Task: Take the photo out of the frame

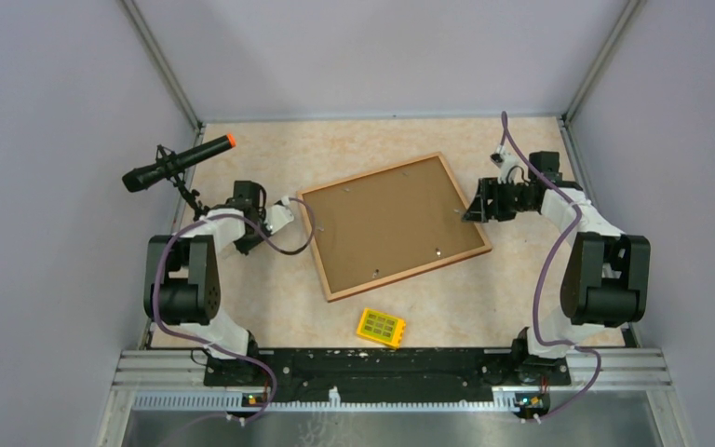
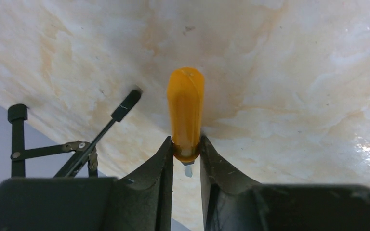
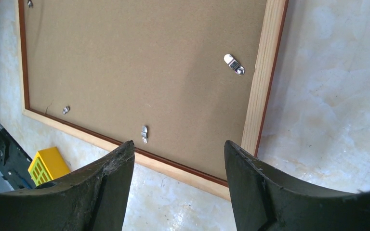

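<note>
Yellow block (image 1: 381,328) sits nearest on the tabletop (image 1: 270,317), close to the near edge of the frame (image 1: 393,224) but apart from it. Frame lies mid-tabletop, skewed, brown back up, small metal clips (image 3: 234,64) inside its rim; picture side not visible. Left hand (image 1: 287,210) at frame's left edge, clamped on orange-handled tool (image 2: 185,108). Right hand (image 3: 179,144) over frame's right edge, fingers apart, holding nothing. Microphone (image 1: 175,163) on stand, far left.
</note>
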Available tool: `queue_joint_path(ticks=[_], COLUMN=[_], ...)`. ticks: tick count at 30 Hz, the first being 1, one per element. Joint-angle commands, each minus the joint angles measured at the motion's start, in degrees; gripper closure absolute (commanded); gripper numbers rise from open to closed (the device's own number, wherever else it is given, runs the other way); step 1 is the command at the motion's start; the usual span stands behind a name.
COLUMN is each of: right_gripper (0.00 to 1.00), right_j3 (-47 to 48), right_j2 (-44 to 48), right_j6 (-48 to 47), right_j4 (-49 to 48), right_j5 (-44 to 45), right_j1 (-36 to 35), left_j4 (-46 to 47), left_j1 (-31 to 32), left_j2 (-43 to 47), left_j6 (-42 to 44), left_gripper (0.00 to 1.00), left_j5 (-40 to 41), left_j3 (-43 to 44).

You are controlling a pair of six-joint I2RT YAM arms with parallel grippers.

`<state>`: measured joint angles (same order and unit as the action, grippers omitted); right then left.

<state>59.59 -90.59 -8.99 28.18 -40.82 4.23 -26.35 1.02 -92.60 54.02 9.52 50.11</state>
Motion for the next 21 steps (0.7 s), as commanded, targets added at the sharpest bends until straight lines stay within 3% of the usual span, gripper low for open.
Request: queue_joint_path(ticks=[1,7,21], right_gripper=[0.34,0.34,0.35], right_j3=[-0.44,-0.43,-0.25], right_j2=[1.30,1.20,2.69], right_j6=[-1.20,-1.35,-1.82], right_j4=[-0.50,-0.46,-0.38], right_j5=[-0.98,-1.21,-2.67], right_j1=[-0.29,-0.27,-0.27], left_j4=[2.96,2.54,-10.77], left_j1=[-0.60,-0.63,0.61], left_j2=[-1.47,-1.73,3.98], left_j6=[-0.62,-1.05,-5.83], left_gripper=[0.70,0.51,0.35], left_j5=[-6.12,-6.87,-17.31], left_j3=[1.56,1.91,10.10])
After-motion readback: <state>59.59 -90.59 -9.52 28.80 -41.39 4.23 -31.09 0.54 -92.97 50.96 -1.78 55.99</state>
